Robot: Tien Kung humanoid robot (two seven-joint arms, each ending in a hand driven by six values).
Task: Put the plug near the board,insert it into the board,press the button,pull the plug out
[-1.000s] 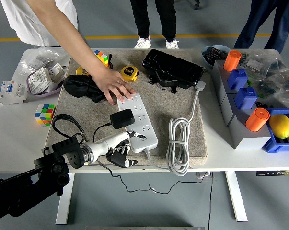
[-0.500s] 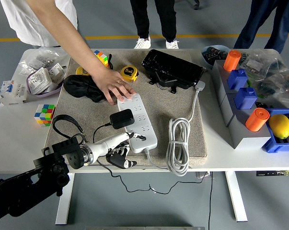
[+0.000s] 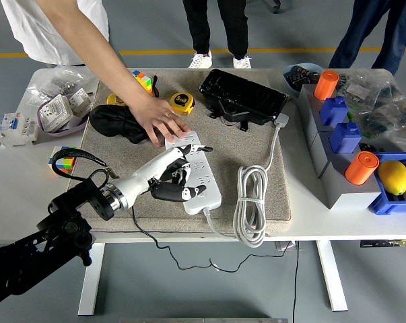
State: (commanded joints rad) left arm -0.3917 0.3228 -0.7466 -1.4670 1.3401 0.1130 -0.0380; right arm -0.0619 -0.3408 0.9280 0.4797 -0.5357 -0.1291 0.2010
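I have my left hand (image 3: 174, 176) over the middle of the white power board (image 3: 194, 171), thumb and forefinger apart, not closed on the black plug (image 3: 167, 191), which sits against the board's near-left edge; whether its pins are seated I cannot tell. A person's hand (image 3: 163, 121) presses down on the board's far end, steadying it. I judge the insertion and the button press are done; pulling the plug out remains. My right hand is out of view. The coiled white cable (image 3: 251, 202) lies right of the board.
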